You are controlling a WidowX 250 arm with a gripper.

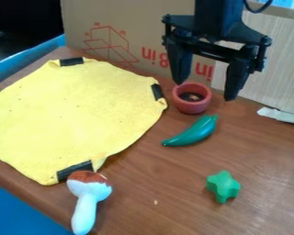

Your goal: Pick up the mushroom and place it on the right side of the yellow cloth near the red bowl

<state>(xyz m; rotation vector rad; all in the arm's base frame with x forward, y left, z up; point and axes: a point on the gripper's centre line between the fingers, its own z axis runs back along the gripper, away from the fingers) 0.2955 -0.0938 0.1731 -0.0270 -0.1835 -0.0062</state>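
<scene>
Hanging wide open and empty, the claw [205, 91] is near the red bowl [192, 109]

Judging by the empty claw, the step in hand comes before any grip. Closing on the red bowl from here would call for centring it between the 2 fingertips and lowering them around its rim. The claw's 2 fingers stand well apart, with nothing held between them; whether either touches the bowl, I cannot tell. The bowl sits upright on the brown table [168, 176] near the cardboard [131, 30], with something dark inside. Just in front of it lies a green pepper [195, 132], with a green star [223, 187] farther forward. Off to the side is a spread yellow cloth [70, 110] with 3 black strips [157, 92] visible, and a mushroom toy [86, 197] lies at its near edge.
</scene>
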